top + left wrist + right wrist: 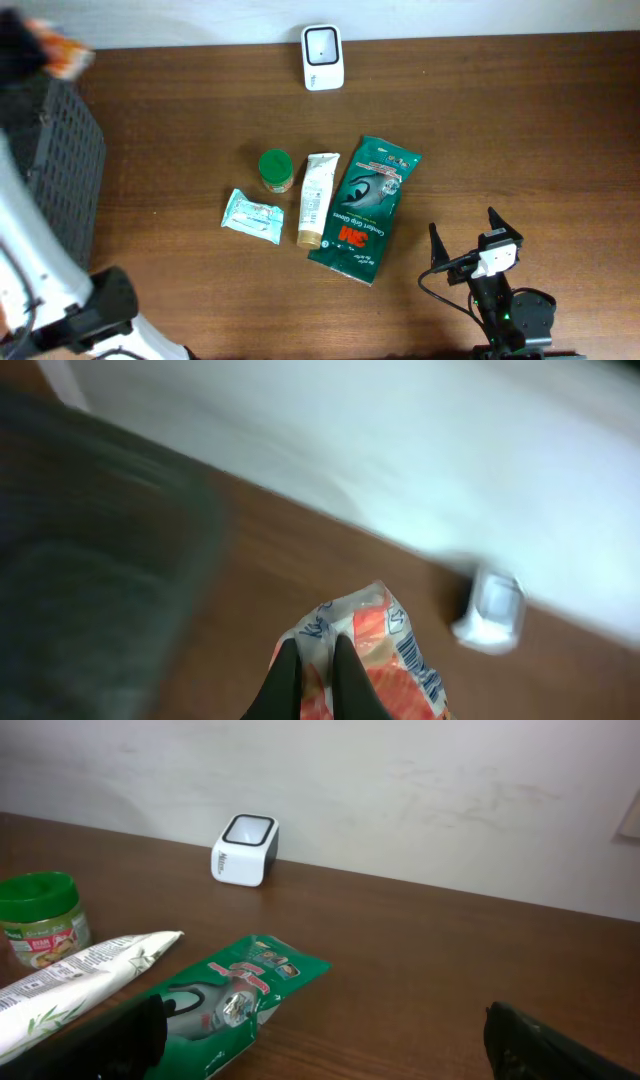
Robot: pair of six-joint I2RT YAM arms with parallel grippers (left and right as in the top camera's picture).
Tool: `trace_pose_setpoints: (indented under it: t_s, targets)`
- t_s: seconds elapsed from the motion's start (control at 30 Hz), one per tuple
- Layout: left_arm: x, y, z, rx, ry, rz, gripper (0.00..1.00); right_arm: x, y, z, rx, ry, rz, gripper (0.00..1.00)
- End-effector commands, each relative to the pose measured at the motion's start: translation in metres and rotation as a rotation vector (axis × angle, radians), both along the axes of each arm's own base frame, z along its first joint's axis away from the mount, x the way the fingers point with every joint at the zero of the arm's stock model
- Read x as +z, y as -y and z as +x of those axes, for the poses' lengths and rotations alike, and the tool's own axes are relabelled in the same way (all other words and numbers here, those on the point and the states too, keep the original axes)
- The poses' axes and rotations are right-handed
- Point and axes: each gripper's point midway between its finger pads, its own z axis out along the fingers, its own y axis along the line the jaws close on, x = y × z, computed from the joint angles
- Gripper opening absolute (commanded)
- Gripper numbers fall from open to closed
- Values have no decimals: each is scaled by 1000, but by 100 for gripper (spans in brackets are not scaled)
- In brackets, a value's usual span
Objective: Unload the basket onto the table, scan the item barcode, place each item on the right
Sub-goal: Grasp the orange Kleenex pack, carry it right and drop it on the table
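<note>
Since the left claw [317, 657] is pressed together on the orange snack packet [392, 652], pickup looks done; the scan itself is not yet done. Packet is held up near the far-left corner of the table [520, 130], beside the black basket [62, 165], pinched at 1 edge with most of it sticking out past the fingertips. Scanner [322, 57] sits well apart to the right at the back edge, so what's left is carrying the packet over and showing its barcode. Barcode not visible, frame blurred. Right claw [468, 238] is spread wide, empty, near the front edge.
</note>
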Motion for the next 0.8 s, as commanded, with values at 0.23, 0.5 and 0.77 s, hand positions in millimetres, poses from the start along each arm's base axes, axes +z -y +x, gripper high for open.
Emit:
trace_pose_setpoints:
  t_s: [0.23, 0.5, 0.77]
  targets:
    - [-209, 322, -2, -844, -479, 26, 0, -3, 0, 0, 1, -1, -3, 98]
    - [-274, 447, -44, -1185, -477, -65, 0, -3, 0, 0, 1, -1, -3, 99]
    - [-303, 552, -86, -1535, -305, -139, 0, -3, 0, 0, 1, -1, -3, 98]
